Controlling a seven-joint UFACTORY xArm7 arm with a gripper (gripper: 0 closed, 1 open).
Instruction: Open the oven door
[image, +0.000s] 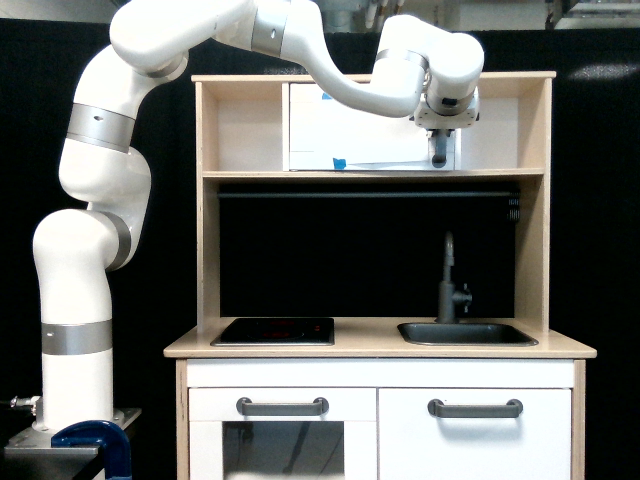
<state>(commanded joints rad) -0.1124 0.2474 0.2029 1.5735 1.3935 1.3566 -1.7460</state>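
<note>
The oven door (365, 128) is the wide white panel set in the upper shelf compartment of the play kitchen, between the open cubby on the exterior view's left and the narrow open bay on the exterior view's right. It appears flush with the cabinet front, so the door is judged to be shut and the opening swing not yet made. Small blue tape pieces (340, 163) show at its lower edge and near its top corner. The vertical grey bar handle (439, 152) stands at the door's edge on the exterior view's right; the tool (440, 140) sits directly over it, with the white wrist housing covering the upper part. The state of the jaws cannot be told from this view: the fingers are hidden against the handle, and whether they are clamped on it or merely beside it is not visible. What is judged to remain: confirm the grip, then pull the door outward about its hinge. Below the shelf lie the dark back panel, the tap (449, 285), the sink (466, 333) and the hob (275, 330) on the worktop (380, 349), all well apart from the door. The lower doors with horizontal grey handles are not involved. The arm's forearm (340, 85) crosses the door's top corner and may limit the swing.
</note>
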